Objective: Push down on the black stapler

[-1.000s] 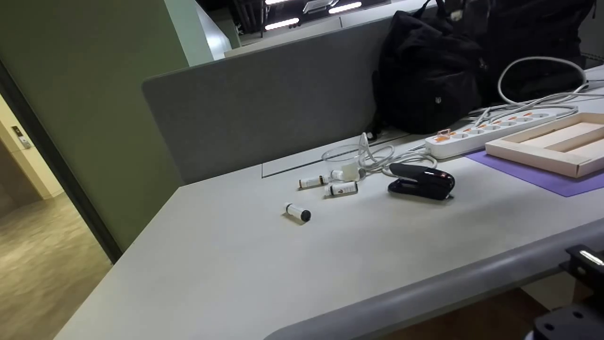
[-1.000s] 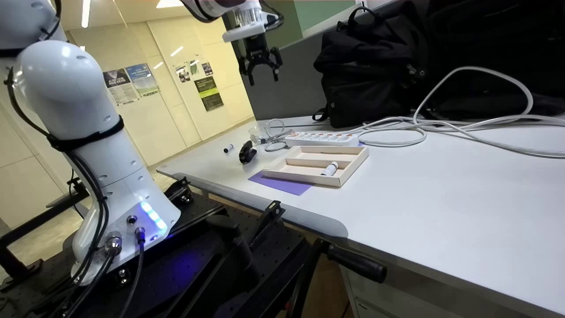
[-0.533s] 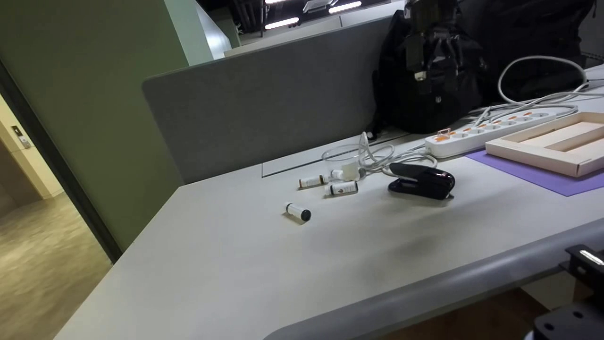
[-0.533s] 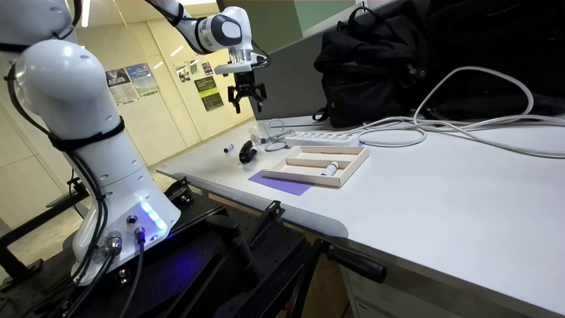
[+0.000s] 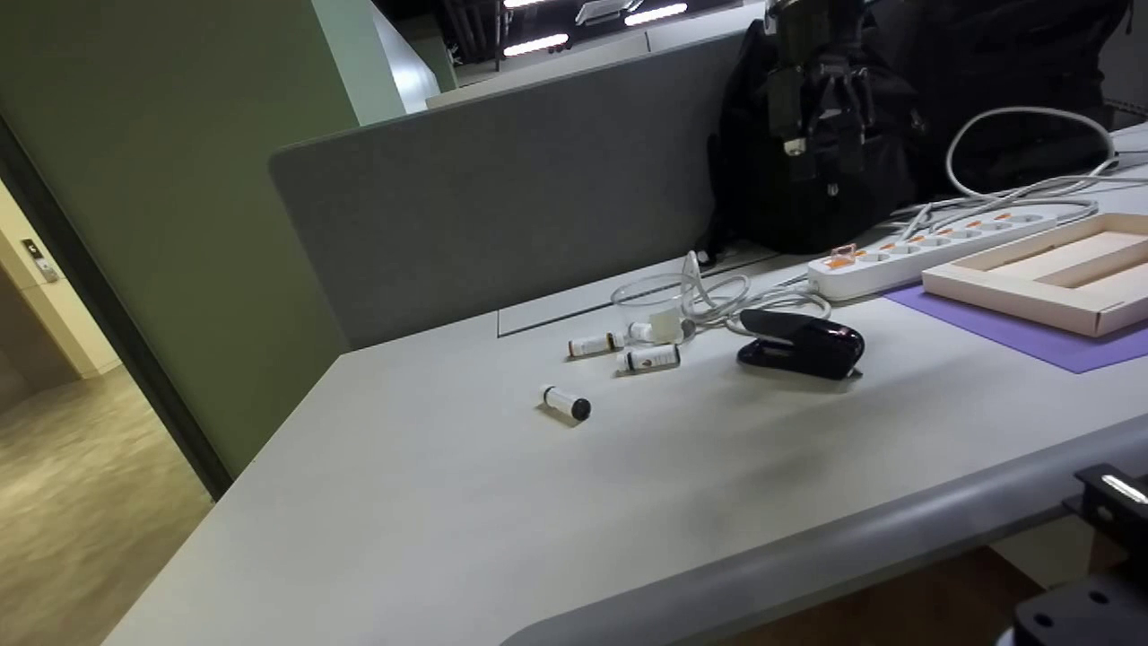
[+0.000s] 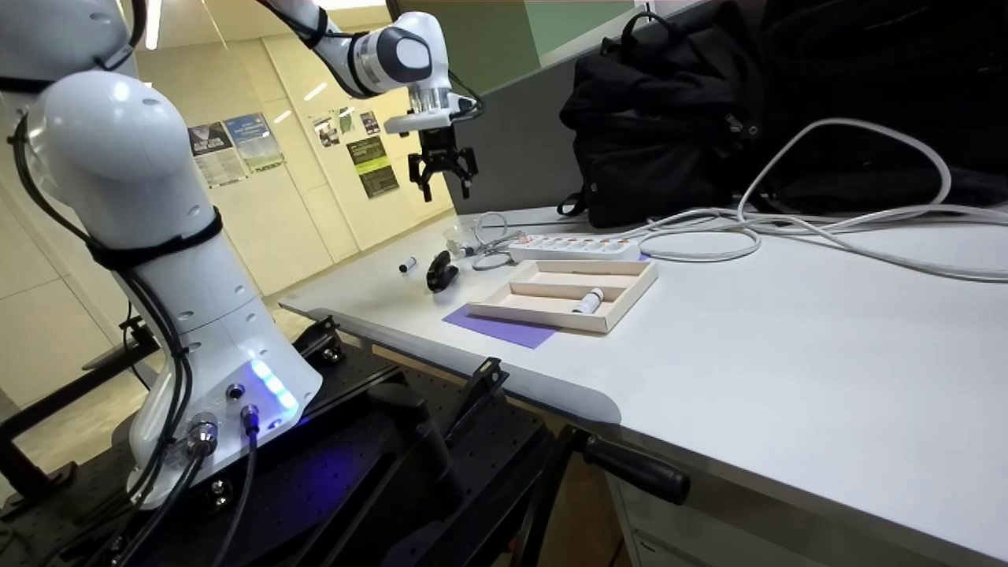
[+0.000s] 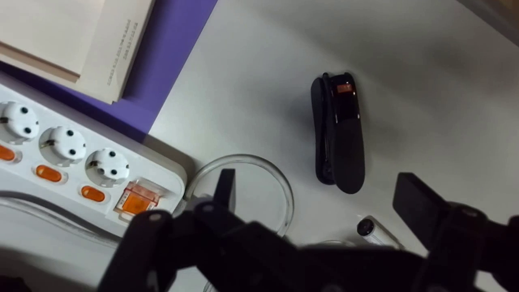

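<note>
Stapler of black colour lies on the tabletop near the end of the power strip, as we see in an exterior view. In an exterior view we find the gripper above the tabletop, higher than the power strip. In the wrist view we see the jaws spread wide.

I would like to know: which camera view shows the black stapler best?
The wrist view. There the black stapler is largest, seen whole from above, with nothing covering it. In an exterior view the black stapler shows its side profile, smaller; in an exterior view the black stapler is only a small dark shape.
</note>
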Tool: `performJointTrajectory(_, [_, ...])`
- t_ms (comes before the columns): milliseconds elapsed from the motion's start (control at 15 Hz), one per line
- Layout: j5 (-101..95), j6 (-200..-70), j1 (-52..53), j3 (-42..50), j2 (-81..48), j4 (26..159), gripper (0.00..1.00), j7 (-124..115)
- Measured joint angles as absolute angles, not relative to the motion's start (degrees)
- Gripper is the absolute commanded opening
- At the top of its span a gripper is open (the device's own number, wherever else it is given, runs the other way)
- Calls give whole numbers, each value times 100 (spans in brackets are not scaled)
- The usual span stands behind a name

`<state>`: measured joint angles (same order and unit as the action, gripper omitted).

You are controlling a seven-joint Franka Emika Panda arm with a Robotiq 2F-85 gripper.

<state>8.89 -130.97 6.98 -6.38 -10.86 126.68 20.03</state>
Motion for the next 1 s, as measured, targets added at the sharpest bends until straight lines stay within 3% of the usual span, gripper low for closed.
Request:
performJointTrajectory(400, [621, -14513, 879, -927, -1541, 12736, 31, 1511])
performJointTrajectory(667, [892, -14669, 896, -1123, -1838, 12679, 4, 1172])
performJointTrajectory(1000, [883, -14644, 949, -1142, -2104, 12675, 0, 805])
